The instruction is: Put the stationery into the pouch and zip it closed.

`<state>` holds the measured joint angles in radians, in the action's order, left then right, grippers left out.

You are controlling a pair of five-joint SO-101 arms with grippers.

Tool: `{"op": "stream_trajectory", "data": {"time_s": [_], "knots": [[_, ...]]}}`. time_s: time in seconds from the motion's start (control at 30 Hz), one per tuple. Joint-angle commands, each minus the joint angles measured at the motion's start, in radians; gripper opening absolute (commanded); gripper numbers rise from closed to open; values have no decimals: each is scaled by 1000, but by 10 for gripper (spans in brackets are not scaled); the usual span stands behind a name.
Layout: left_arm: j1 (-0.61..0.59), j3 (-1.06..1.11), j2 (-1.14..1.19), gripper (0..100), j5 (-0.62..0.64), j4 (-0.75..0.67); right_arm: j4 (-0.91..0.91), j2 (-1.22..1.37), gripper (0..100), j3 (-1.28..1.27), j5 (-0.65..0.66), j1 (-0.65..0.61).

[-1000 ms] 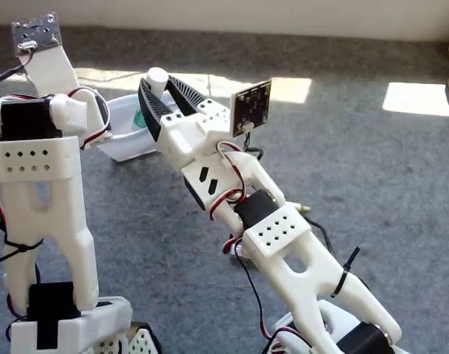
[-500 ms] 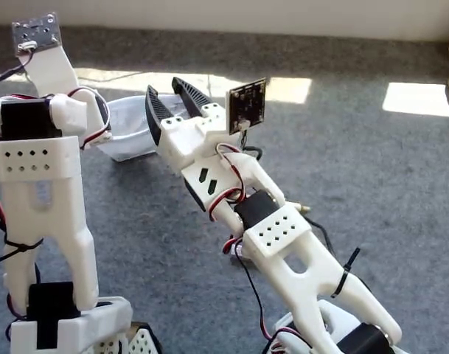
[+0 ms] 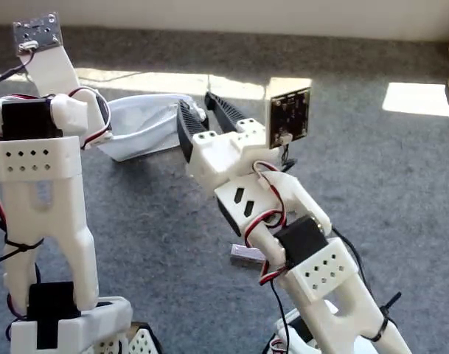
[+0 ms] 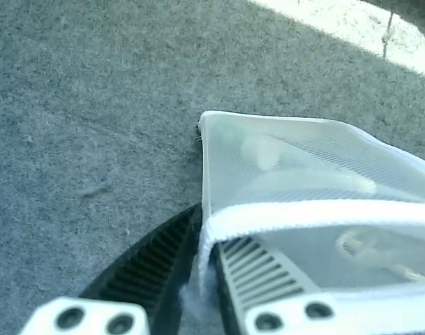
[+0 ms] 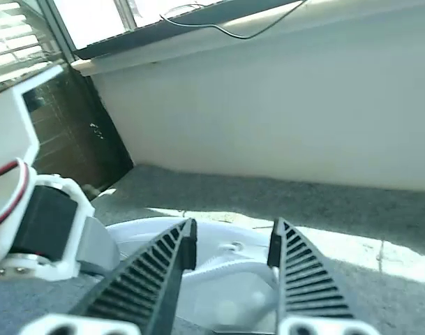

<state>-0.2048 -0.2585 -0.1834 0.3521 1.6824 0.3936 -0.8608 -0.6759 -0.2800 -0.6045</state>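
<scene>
Down on the grey worktop [image 3: 371, 169], a white mesh pouch [image 3: 147, 124] stretched between the two arms, with pale stationery [image 4: 303, 183] showing dimly through its mesh. The left tool [image 4: 202, 237] was clamped on one corner of the pouch, while the right tool [image 3: 203, 112] hung at the pouch's other end, fingers apart with nothing held. A small pale block [image 3: 246, 254] lay beside the right arm, well apart from the pouch.

The pouch [image 4: 303, 174] was fine white mesh cloth, half see-through, edged with a woven band. Beneath the pouch, the table [image 4: 72, 105] wore rough, matt grey felt. The right claw [image 5: 232, 234] was matt, ribbed black plastic.
</scene>
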Motion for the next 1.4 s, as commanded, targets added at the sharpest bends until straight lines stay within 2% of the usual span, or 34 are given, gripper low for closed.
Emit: {"op": "stream_trajectory", "data": {"time_s": [0.0, 0.3, 0.57, 0.7, 0.93, 1.1, 1.37], "knots": [[8, 5, -1, 6, -8, -8, 97, -81, 159, 19, 69, 64], [8, 5, -2, 6, -8, -9, 423, -142, 159, 19, 184, 133], [8, 5, -4, 6, -6, -11, 611, -127, 159, 13, 328, 214], [7, 4, -7, 6, -5, -11, 679, -15, 159, 19, 399, 214], [-65, -5, -7, 6, -3, -12, 691, 248, 163, 22, 557, 208], [-79, -7, -8, 6, -3, -15, 613, 354, 163, 22, 683, 208], [-102, -19, -8, 6, 15, -14, 513, 489, 163, 30, 795, 165]]}}
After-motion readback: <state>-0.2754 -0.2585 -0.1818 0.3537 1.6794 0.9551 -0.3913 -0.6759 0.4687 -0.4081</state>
